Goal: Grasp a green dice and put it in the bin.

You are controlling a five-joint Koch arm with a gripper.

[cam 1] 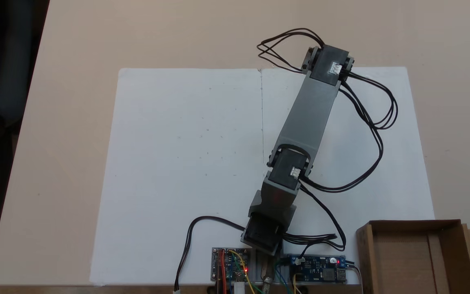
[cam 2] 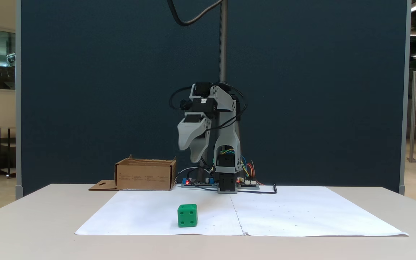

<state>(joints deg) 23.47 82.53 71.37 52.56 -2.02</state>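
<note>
In a fixed view from above, my grey-and-black Koch arm (cam 1: 306, 118) reaches out across the white paper sheets (cam 1: 186, 163) taped to the beige tabletop (cam 1: 76, 49), its far joint above the paper's far edge, while the shallow brown cardboard bin (cam 1: 418, 255) with its hang-hole flap sits at lower right, beside my circuit boards (cam 1: 280, 271). In a fixed view from the front, my pale grey gripper (cam 2: 193, 153) hangs high above the table, its two fingers pointing down with a modest gap at the tips and nothing between them. The small bright green plastic dice (cam 2: 187, 215) rests flat on the paper near the front edge, well below and forward of my fingers and well apart from the bin, which stands at the back left here. A cube, the dice has no long axis; one pipped face squarely meets this camera. The risks, as I judge them: a descent slightly off line could let one finger clip a rounded edge and skid the dice across the slick paper, or a diagonal squeeze across corners could pop it free during the carry.
</note>
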